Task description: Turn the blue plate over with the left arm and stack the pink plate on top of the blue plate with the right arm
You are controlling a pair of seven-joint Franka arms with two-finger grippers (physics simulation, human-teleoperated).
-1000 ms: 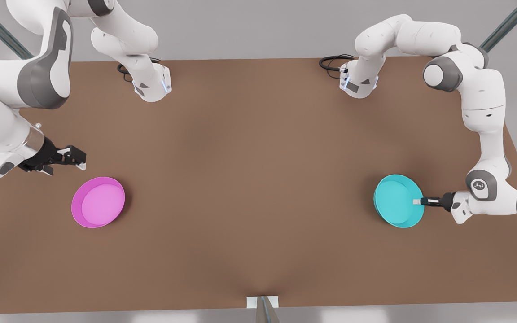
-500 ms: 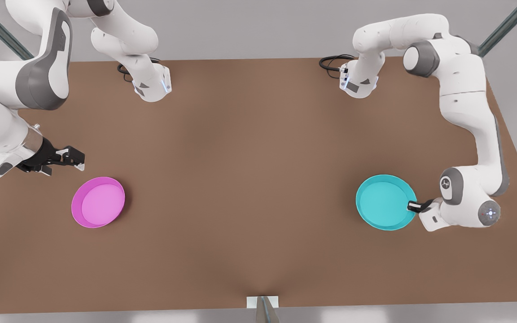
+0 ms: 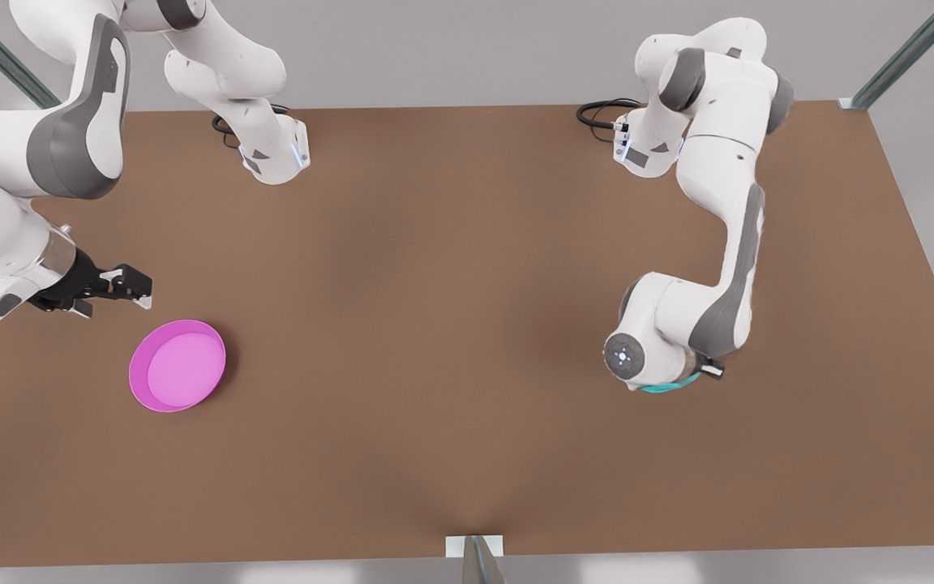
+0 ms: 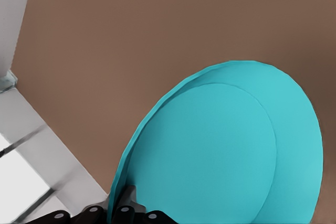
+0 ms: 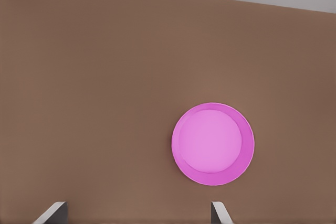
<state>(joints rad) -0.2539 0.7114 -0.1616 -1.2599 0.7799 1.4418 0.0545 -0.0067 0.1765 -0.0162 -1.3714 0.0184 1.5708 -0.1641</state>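
Note:
The blue plate [image 4: 220, 150] is gripped at its rim by my left gripper [image 4: 123, 205], which is shut on it. The plate is tilted over the brown table. In the front view the left arm's wrist [image 3: 661, 341] covers the plate, and only a turquoise sliver [image 3: 666, 389] shows beneath it. The pink plate [image 3: 177, 365] lies flat, rim up, on the front view's left side of the table. It also lies ahead of the fingers in the right wrist view [image 5: 212, 144]. My right gripper [image 3: 139, 292] hovers open just behind the pink plate, apart from it.
The brown table [image 3: 451, 324] stretches between the two plates. Both arm bases [image 3: 272, 154] stand at the back edge, with a black cable loop [image 3: 601, 113] by the left arm's base. A small bracket [image 3: 475, 551] sits at the front edge.
The left arm has swung towards the front view's left and rolled its wrist over, carrying the blue plate, which is now almost hidden under it. The right gripper has hardly moved.

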